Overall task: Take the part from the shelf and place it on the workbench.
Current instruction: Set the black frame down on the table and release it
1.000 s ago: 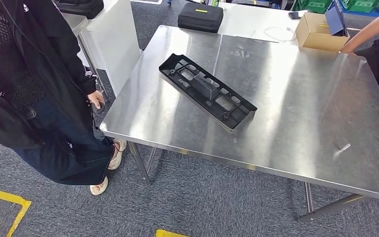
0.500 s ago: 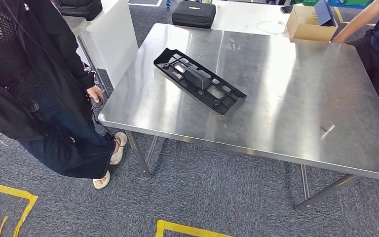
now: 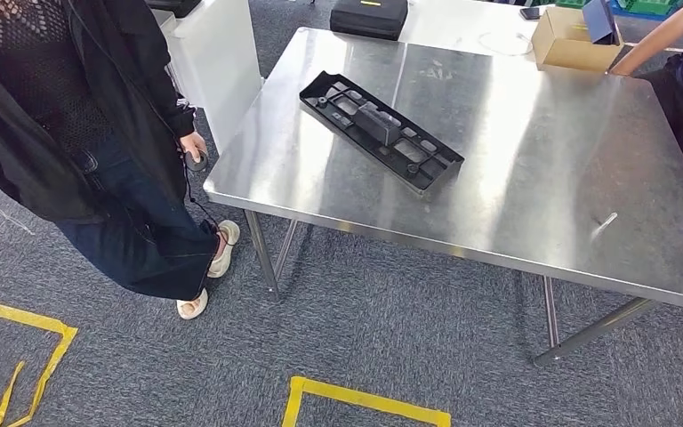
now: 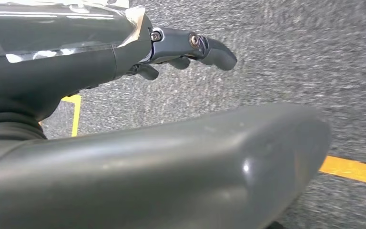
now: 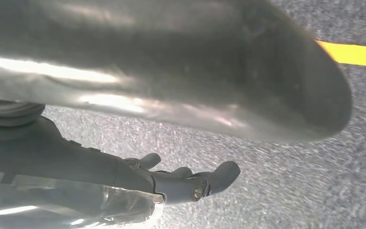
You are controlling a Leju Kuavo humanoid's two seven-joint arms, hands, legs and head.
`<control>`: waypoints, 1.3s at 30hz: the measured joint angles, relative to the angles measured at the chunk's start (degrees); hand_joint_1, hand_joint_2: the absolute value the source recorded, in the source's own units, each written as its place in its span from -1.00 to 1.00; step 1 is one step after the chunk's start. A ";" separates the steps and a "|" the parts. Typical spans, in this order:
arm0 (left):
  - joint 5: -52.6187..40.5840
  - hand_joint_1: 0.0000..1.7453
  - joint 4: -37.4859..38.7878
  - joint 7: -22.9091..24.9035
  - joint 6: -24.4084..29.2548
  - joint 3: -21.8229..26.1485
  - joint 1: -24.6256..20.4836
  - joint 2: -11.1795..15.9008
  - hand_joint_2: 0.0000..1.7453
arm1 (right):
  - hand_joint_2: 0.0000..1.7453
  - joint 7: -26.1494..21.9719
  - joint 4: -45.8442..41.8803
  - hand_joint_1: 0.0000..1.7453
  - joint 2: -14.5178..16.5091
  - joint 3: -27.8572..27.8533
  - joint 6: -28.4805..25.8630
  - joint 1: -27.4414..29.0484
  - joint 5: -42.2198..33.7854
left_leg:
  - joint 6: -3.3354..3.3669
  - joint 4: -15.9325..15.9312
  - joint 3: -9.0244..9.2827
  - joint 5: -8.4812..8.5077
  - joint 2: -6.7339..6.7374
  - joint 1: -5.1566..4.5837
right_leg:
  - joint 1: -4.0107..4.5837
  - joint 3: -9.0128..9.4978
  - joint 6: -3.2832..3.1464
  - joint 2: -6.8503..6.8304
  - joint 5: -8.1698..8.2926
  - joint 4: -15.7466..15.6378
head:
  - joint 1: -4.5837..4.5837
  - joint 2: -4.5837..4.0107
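Lying on workbench (image 3: 534, 178): blk part (image 3: 378, 130)

1 black part (image 3: 380, 130) lies on 1 steel worktop (image 3: 534, 169). Beyond it sit 1 black case (image 3: 370, 16), 1 cardboard box (image 3: 573, 43) and 1 white cable (image 3: 501, 43). 2 people stand by: 1 person in black (image 3: 71, 124), 1 person's arm (image 3: 654, 44). 2 robot hands hang over carpet: left hand (image 4: 190, 47), right hand (image 5: 190, 183)
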 joint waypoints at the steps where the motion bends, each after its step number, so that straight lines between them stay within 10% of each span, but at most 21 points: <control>1: 0.01 -1.00 0.01 -0.04 0.01 0.01 0.01 0.00 -1.00 | -1.00 -0.02 0.00 -1.00 -0.03 0.02 0.00 0.01 -0.05 | 0.02 0.02 -0.65 0.48 0.04 -0.12 | 0.01 -0.82 0.06 0.04 -1.32 3.26 | 0.00 0.00; 3: 0.05 -1.00 0.02 -0.17 0.01 0.01 0.03 -0.02 -1.00 | -1.00 -0.10 0.00 -1.00 -0.13 0.03 0.00 0.00 -0.22 | -0.09 0.07 -1.85 1.43 0.09 -0.24 | 0.00 0.40 0.93 0.07 -1.04 4.13 | 0.03 0.00; 5: 0.08 -1.00 0.02 -0.27 0.01 0.01 0.03 -0.04 -1.00 | -1.00 -0.16 0.00 -1.00 -0.23 0.05 0.00 -0.10 -0.44 | -0.47 0.16 -2.77 2.28 0.05 -0.21 | -0.07 5.68 1.92 0.07 1.51 -3.23 | 0.06 0.00; 8: -0.18 -1.00 0.01 -0.28 0.00 0.01 0.01 -0.07 -1.00 | -1.00 -0.26 0.00 -1.00 -0.29 0.07 0.00 -0.36 -0.69 | -1.42 0.36 -3.47 3.45 -0.01 -0.47 | 0.38 11.67 1.55 0.31 2.56 -13.22 | 0.02 -0.01; 12: -0.34 -1.00 0.02 -0.27 0.00 0.01 0.06 -0.08 -1.00 | -1.00 -0.37 0.00 -1.00 -0.29 0.07 0.00 -0.36 -0.89 | -2.65 1.52 -4.40 2.78 -0.14 -0.29 | 0.06 10.39 -0.31 0.30 3.53 -13.46 | -0.23 0.00; 17: -0.34 -1.00 0.02 -0.24 0.01 0.01 0.07 -0.05 -1.00 | -1.00 -0.43 0.00 -1.00 -0.31 0.07 0.00 -0.32 -0.93 | -3.72 16.81 -8.47 -7.56 -0.15 0.20 | 0.21 8.02 -1.73 -0.16 5.82 -13.22 | -0.54 0.00; 23: -0.33 -1.00 0.02 -0.21 0.03 -0.01 -0.07 -0.03 -1.00 | -1.00 -0.47 0.00 -1.00 -0.29 0.17 -0.02 -0.41 -0.71 | -2.88 1.02 3.33 -2.86 -0.23 0.16 | 0.45 5.70 -0.58 -0.16 6.90 -11.72 | -0.52 0.00; 27: -0.33 -1.00 0.01 -0.18 0.11 0.00 -0.11 -0.04 -1.00 | -1.00 -0.25 0.00 -1.00 -0.27 0.20 -0.12 -0.43 -0.90 | -1.29 -0.10 2.57 -1.73 -0.06 -0.15 | 0.38 4.54 0.88 -0.09 6.99 -11.05 | -0.46 0.00; 32: -0.45 -1.00 -0.01 0.05 -0.13 -0.04 -0.27 -0.09 -1.00 | -1.00 -0.20 0.00 -1.00 -0.45 0.20 -0.22 -0.26 -1.31 | -0.26 -0.60 -0.29 0.79 0.30 -0.20 | 0.38 -0.65 0.31 0.12 -1.41 3.59 | 0.39 0.00; 34: -0.44 -1.00 -0.01 0.10 -0.17 -0.04 -0.27 -0.08 -1.00 | -1.00 -0.21 0.00 -1.00 -0.52 0.21 -0.23 -0.19 -1.37 | -0.45 -0.38 -1.57 1.59 0.39 -0.20 | 0.30 0.77 1.37 0.12 -0.40 3.80 | 0.40 0.00; 36: -0.44 -1.00 -0.01 0.10 -0.16 -0.04 -0.27 -0.07 -1.00 | -1.00 -0.21 0.00 -1.00 -0.57 0.22 -0.23 -0.25 -1.46 | -0.90 0.06 -2.66 2.23 0.40 -0.13 | 0.06 5.78 2.45 0.13 2.02 -3.41 | 0.42 0.00; 39: -0.47 -1.00 -0.01 0.10 -0.14 -0.07 -0.31 -0.07 -1.00 | -1.00 -0.37 0.00 -1.00 -0.58 0.26 -0.26 -0.38 -1.72 | -1.84 0.77 -3.53 3.12 0.41 -0.43 | 0.31 11.45 2.02 0.34 2.06 -12.81 | 0.36 0.00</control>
